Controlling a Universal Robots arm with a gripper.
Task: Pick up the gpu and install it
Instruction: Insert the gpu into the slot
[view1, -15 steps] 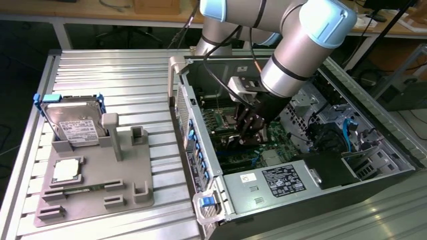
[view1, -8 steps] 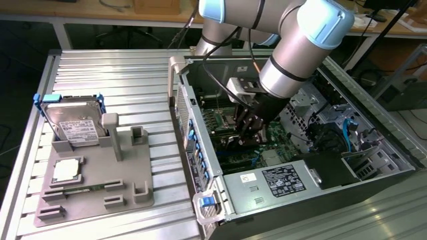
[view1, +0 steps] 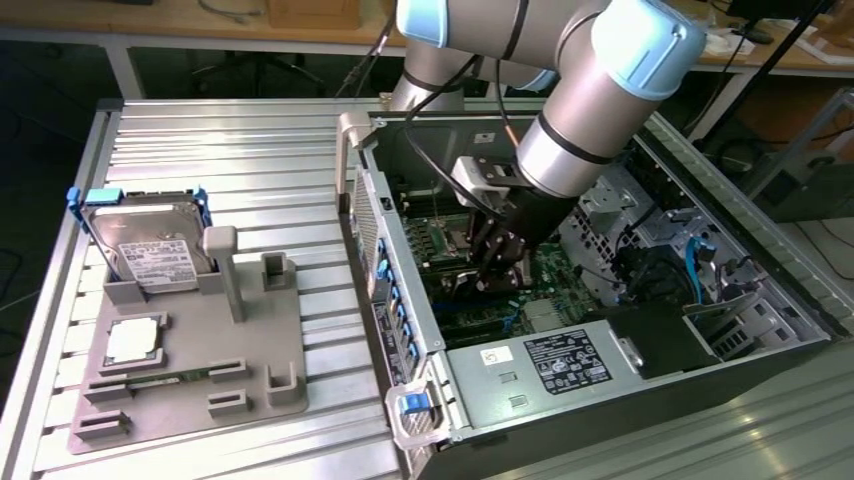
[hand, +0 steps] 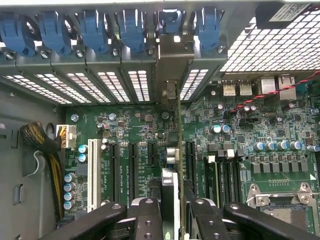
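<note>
The gpu (hand: 170, 65) stands edge-on between my fingers, its metal bracket lined up with one of the rear slot openings of the open computer case (view1: 400, 300). Its thin edge runs down over the green motherboard (hand: 125, 125), among the black expansion slots (hand: 134, 165). My gripper (hand: 172, 205) is shut on the card, with one black finger (hand: 147, 212) on each side. In the exterior view the gripper (view1: 498, 255) is deep inside the case, above the motherboard, and the arm hides most of the card.
A row of blue slot latches (hand: 95, 25) lines the case's rear wall. A braided cable bundle (hand: 45, 145) lies beside the board and a CPU socket (hand: 280, 200) on the other side. Outside, a grey holder (view1: 200, 380) carries a hard drive (view1: 154, 245).
</note>
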